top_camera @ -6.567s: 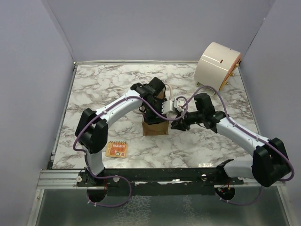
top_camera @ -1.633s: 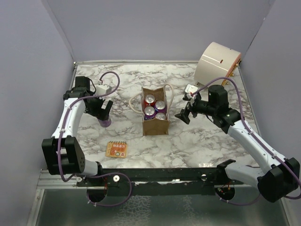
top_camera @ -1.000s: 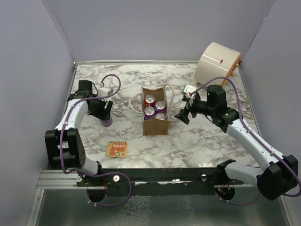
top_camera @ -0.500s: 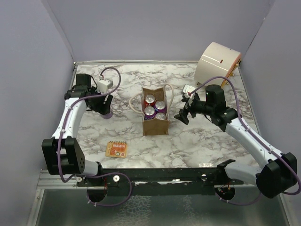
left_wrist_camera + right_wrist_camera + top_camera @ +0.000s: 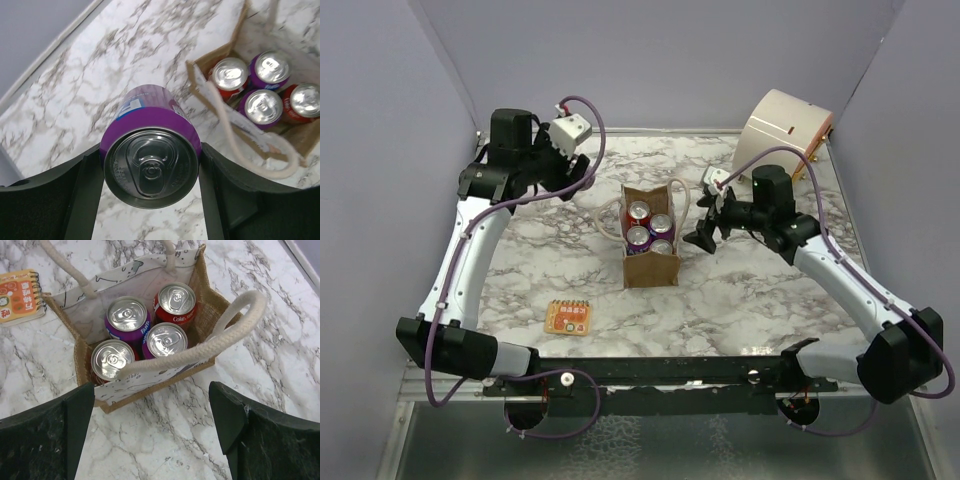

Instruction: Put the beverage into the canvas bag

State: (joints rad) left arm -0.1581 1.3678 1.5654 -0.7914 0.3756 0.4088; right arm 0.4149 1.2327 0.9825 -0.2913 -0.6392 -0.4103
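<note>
Purple can (image 5: 150, 165) pinched in left gripper (image 5: 150, 192), lid facing its wrist; right gripper (image 5: 152, 432) spread

Here's the set: a white tabletop veined in grey marble pattern (image 5: 555, 285) fills the middle, boxed in on three sides by plain matte lavender-grey panels, namely the back wall (image 5: 660, 60), the left wall (image 5: 380, 200) and the right wall (image 5: 910, 120). A pale metal trim (image 5: 650, 131) runs along the far edge under the back wall. Up front, a black rail (image 5: 660, 372) spans the near edge, with a grey speckled panel (image 5: 650, 445) below it. Light is soft and even, with a faint glare on the marble near the rail
</note>
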